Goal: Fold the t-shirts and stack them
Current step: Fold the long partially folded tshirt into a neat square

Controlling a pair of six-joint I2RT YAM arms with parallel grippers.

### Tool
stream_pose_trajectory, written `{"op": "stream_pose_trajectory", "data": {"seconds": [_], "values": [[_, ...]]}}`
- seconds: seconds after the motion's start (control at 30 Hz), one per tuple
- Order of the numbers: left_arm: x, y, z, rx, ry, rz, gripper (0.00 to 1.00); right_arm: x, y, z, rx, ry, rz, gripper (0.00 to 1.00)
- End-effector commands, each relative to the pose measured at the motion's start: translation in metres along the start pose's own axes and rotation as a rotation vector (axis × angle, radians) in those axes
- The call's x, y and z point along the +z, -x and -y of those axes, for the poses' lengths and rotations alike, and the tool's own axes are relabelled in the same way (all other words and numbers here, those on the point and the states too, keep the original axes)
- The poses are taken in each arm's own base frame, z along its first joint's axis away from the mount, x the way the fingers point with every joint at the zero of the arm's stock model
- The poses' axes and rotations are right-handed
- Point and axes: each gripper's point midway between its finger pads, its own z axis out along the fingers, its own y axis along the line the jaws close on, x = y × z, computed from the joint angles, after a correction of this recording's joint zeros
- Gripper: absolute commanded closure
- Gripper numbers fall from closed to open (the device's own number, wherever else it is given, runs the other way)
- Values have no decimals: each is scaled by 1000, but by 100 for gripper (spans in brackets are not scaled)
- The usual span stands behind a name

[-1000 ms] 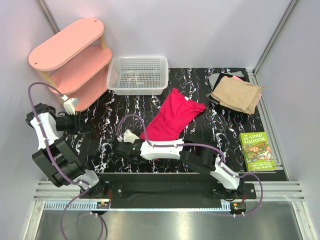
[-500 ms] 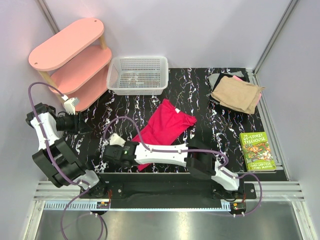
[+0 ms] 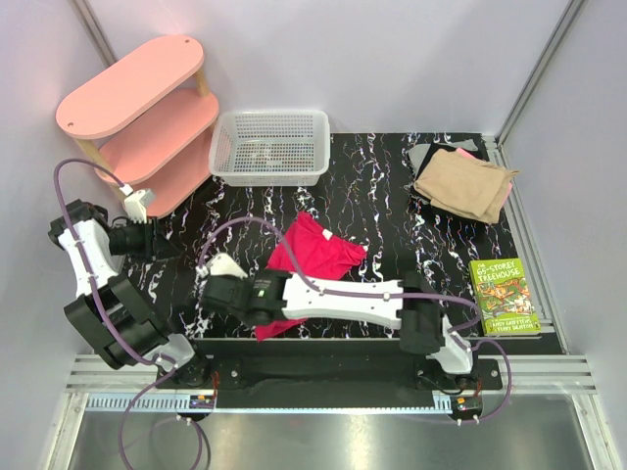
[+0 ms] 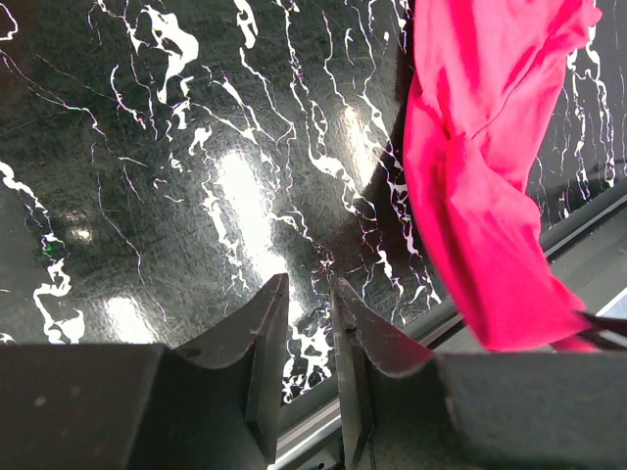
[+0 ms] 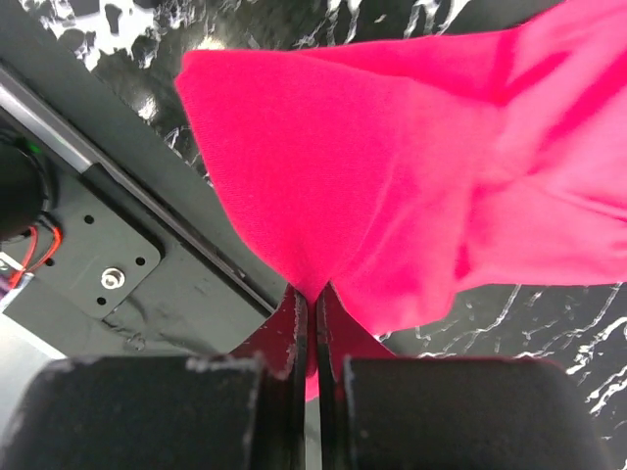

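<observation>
The crimson-pink t-shirt lies bunched in the middle of the black marbled table, with its near end over the front edge. My right gripper is shut on a fold of the t-shirt, and the cloth spreads away from the fingertips. The right arm reaches across the front of the table to the left. My left gripper hovers at the left with its jaws a little apart and nothing between them. In that view the tee hangs at the right. A folded stack sits at the back right: tan on grey and pale pink.
A white mesh basket stands at the back centre. A pink three-tier shelf stands at the back left. A green book lies at the right front. The table's front rail and a base plate lie just under the right gripper.
The right gripper has dragged the crimson tee left and toward the front edge. The tee has bunched up shorter and still lies near the table's middle. The left arm has not moved.
</observation>
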Motion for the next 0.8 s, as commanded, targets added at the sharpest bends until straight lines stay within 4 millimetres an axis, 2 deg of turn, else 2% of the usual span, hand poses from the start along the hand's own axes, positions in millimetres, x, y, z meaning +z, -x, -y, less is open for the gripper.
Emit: {"op": "stream_pose_trajectory", "data": {"seconds": [0.0,0.03,0.07,0.1,0.13,0.17,0.2,0.27,0.37,0.4,0.43,0.5,0.53,0.63,0.67,0.73,0.77], "values": [[-10,17,5,68,17,39,72,-47,46,51,132,37,135,100],[-10,17,5,70,19,42,72,-40,36,62,147,34,105,100],[-11,18,5,72,22,42,72,-41,40,72,172,39,124,100],[-11,18,5,71,22,40,72,-48,47,93,216,43,143,100],[-11,18,4,69,20,39,72,-42,42,103,229,38,136,100],[-11,20,5,71,20,41,72,-47,44,113,239,40,153,100],[-11,20,5,71,18,40,72,-39,39,128,259,24,136,100],[-11,21,6,69,18,40,72,-36,40,141,266,24,141,99],[-10,23,8,70,16,39,72,-19,34,165,282,17,111,99],[-10,24,10,72,13,37,72,-13,29,166,284,34,91,99],[-10,25,10,73,12,39,72,-7,32,183,315,27,100,99],[-10,26,11,77,14,35,72,7,25,191,338,55,70,99],[-10,27,11,80,17,35,72,13,26,206,364,51,72,99],[-9,27,13,84,15,32,72,34,18,218,386,76,35,99],[-9,27,13,84,16,29,72,43,13,232,407,60,17,99],[-8,25,14,88,12,23,72,51,12,242,418,63,18,99],[-7,24,13,88,13,21,72,57,9,254,436,47,10,99]]}}
